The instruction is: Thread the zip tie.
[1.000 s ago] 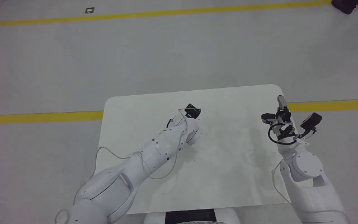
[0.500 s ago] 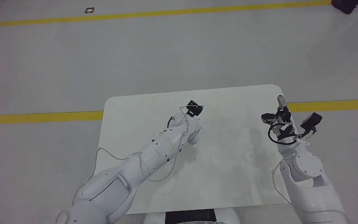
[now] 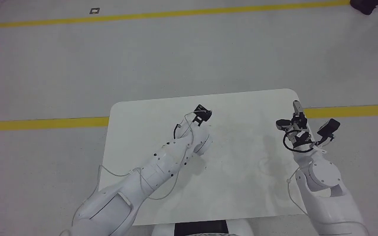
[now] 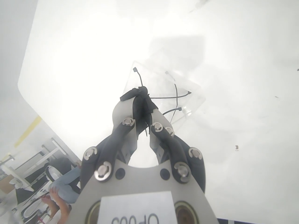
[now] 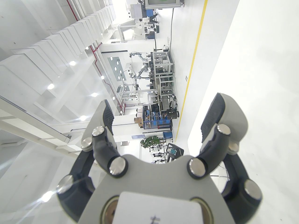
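Left tool point(image 3: 202, 113) rose, wrist view revealing clamped zip tie point(image 4: 139, 77).

1. The table point(image 3: 248, 177) sits in front of the robot, with both arms over it.
2. The left gripper point(image 4: 141, 99) is around mid-table, toward the far side, with a zip tie point(image 4: 135, 69) between its fingers.
3. The tray point(image 4: 154, 80) lies on the table right below it, with more zip ties point(image 4: 176, 94) inside.
4. The right gripper point(image 5: 161, 108) is by the table's right edge, well apart from the left one.
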Available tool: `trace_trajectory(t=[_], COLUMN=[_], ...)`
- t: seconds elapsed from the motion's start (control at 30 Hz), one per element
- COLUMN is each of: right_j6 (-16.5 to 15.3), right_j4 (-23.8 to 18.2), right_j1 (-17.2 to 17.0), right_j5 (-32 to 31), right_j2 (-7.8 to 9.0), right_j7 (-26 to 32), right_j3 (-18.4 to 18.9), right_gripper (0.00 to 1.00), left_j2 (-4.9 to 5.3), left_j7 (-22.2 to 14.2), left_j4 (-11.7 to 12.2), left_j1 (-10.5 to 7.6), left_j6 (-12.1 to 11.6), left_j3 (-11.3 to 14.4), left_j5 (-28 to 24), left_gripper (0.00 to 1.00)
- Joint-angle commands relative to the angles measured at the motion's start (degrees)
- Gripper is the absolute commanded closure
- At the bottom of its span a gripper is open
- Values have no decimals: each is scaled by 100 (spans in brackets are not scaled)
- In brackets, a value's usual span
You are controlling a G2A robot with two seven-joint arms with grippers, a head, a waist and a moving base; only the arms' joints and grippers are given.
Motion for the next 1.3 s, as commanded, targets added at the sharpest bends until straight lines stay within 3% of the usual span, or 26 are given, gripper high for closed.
trace_trajectory(t=[0.0,0.5,0.93,1.03,1.07,1.27], right_j6=[0,0,0,0,0,0], right_j4=[0,0,0,0,0,0], right_j1=[0,0,0,0,0,0], right_j5=[0,0,0,0,0,0], right_j2=[0,0,0,0,0,0], right_j7=[0,0,0,0,0,0], right_j3=[0,0,0,0,0,0], right_gripper=[0,0,0,0,0,0], left_j2=[37,259,501,553,565,565], left_j7=[-53,-192,-97,-23,-8,-8], left_j4=[-152,-1020,-1492,-1712,-1749,-1749], left_j1=[73,630,856,1006,1031,1031], left_j6=[-7,-61,-3,-212,-314,-314], left_j3=[-70,-658,-907,-1093,-1123,-1123], left_j5=[114,779,779,722,702,702], left_gripper=[100,100,100,100,100,100])
